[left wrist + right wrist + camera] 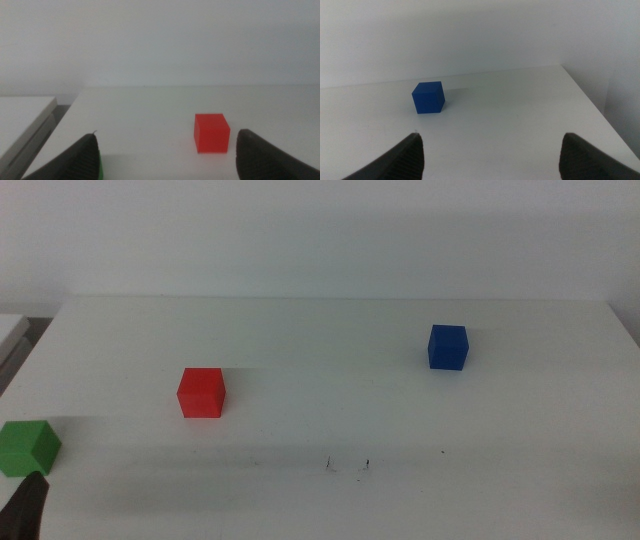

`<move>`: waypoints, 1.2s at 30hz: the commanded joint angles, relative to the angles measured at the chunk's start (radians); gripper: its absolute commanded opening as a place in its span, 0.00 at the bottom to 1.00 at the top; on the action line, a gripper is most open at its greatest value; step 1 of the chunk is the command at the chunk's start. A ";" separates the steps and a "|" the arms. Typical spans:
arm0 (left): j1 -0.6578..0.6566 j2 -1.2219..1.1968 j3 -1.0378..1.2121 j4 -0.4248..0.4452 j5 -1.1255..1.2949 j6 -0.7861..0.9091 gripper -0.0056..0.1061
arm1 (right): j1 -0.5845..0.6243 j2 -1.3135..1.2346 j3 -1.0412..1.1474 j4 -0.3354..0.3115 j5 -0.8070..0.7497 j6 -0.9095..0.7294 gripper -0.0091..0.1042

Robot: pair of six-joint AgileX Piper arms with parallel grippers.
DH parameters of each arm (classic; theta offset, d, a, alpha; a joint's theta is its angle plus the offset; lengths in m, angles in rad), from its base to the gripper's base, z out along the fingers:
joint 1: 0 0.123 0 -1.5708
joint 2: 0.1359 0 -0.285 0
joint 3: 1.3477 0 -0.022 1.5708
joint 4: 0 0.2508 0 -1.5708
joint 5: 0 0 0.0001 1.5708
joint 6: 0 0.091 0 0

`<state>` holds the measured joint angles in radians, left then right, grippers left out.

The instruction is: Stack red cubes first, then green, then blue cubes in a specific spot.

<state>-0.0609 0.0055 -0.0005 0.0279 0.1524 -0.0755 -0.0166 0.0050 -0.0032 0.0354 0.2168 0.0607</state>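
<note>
Red cube, green, blue: one each.

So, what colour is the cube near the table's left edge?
Bright green cube; the middle view shows it best.

The setting was a bare robotics test bench in a laboratory-type room rather than a home or shop. A plain white table filled most of the frame and stood against an unmarked white wall across the top. Its surface carried only three small coloured cubes, a red cube at centre left, a blue cube at upper right and a green cube at the lower left edge, with a few black pen ticks at bottom centre. A dark jaw of the left gripper entered at the bottom left corner. A second white surface lay at far left.
</note>
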 commanded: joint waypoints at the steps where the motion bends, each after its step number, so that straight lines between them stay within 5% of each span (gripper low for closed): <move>1: 0.001 0.041 -0.055 -0.002 0.026 -0.003 0.89 | -0.005 -0.005 0.003 -0.007 -0.007 -0.005 0.90; 8: 0.001 0.546 -0.566 -0.013 0.485 -0.003 0.89 | -0.005 -0.005 0.003 -0.007 -0.007 -0.005 0.90; 16: -0.032 1.107 -1.039 -0.131 0.822 -0.010 0.89 | -0.005 -0.005 0.003 -0.007 -0.007 -0.005 0.90; 24: -0.150 1.561 -1.304 -0.097 0.819 -0.106 0.89 | -0.005 -0.005 0.003 -0.007 -0.007 -0.005 0.90; 36: -0.148 1.997 -1.527 -0.096 0.744 -0.086 0.89 | -0.005 -0.005 0.003 -0.007 -0.007 -0.005 0.90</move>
<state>-0.2072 1.9760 -1.5116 -0.0713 0.9210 -0.1568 -0.0166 0.0050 -0.0032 0.0354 0.2168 0.0607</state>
